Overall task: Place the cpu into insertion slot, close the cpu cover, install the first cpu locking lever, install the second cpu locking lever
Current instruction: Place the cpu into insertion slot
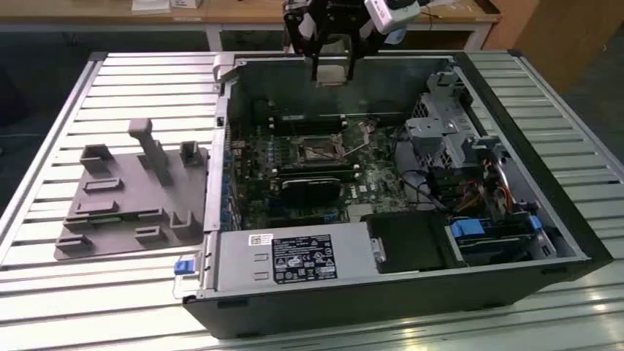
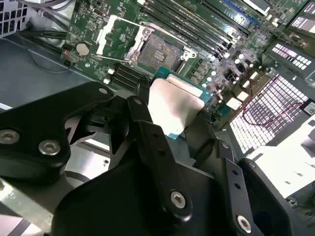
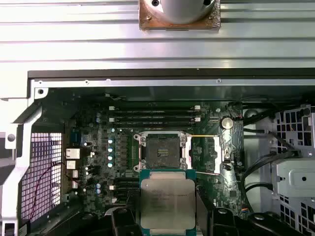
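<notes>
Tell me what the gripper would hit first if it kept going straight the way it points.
The cpu it holds would land first, probably on the open socket or the board just beside it. Nothing shows between; depth is unclear.

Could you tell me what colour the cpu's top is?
Pale silver-grey, with a teal-green border; the cpu shows best in the first wrist view.

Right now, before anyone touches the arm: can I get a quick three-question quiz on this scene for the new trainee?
1. True or false: the chip already sits in the socket.
2. Fill in: the socket's cover is ___ (open/closed).
3. The gripper holds: A) the chip, B) the cover, C) nothing.
Key: 1 false; 2 open; 3 A.
</notes>
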You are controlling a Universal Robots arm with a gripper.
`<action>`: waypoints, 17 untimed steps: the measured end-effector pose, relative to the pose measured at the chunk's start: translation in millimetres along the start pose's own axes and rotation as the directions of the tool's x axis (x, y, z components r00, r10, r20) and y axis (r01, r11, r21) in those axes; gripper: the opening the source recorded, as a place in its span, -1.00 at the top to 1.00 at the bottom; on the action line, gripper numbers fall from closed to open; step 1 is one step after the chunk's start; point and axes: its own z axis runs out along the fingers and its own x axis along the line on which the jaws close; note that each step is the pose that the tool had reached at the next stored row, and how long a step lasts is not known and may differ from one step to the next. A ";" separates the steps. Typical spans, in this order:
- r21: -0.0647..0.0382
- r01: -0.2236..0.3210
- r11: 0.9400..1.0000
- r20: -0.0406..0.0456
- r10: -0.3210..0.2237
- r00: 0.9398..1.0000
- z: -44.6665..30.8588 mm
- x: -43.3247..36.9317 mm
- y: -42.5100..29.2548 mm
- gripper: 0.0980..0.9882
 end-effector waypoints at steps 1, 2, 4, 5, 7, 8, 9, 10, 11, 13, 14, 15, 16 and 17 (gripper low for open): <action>0.000 0.000 1.000 0.000 0.000 1.000 0.0 0.0 0.0 0.01; 0.000 0.000 1.000 0.000 0.000 1.000 0.0 0.0 0.0 0.01; 0.000 0.000 1.000 0.000 0.000 1.000 0.0 0.0 0.0 0.01; 0.000 0.000 1.000 0.000 0.000 1.000 0.0 0.0 0.0 0.01; 0.000 0.000 1.000 0.000 0.000 1.000 0.0 0.0 0.0 0.01; 0.000 0.000 1.000 0.000 0.000 1.000 0.0 0.0 0.0 0.01; 0.000 0.000 1.000 0.000 0.000 1.000 0.0 0.0 0.0 0.01; 0.000 0.000 1.000 0.000 0.000 1.000 0.0 0.0 0.0 0.01; 0.000 0.000 1.000 0.000 0.000 1.000 0.1 0.0 0.0 0.01; 0.000 0.000 1.000 0.000 0.000 1.000 1.1 0.0 -0.1 0.01; 0.000 0.000 1.000 0.000 0.000 1.000 2.1 0.0 -0.2 0.01; 0.000 0.000 1.000 0.000 0.000 1.000 3.1 -0.1 -0.3 0.01; 0.000 0.000 1.000 0.000 0.000 1.000 4.4 -0.1 -0.4 0.01; 0.000 0.000 1.000 0.000 0.000 1.000 5.5 -0.1 -0.5 0.01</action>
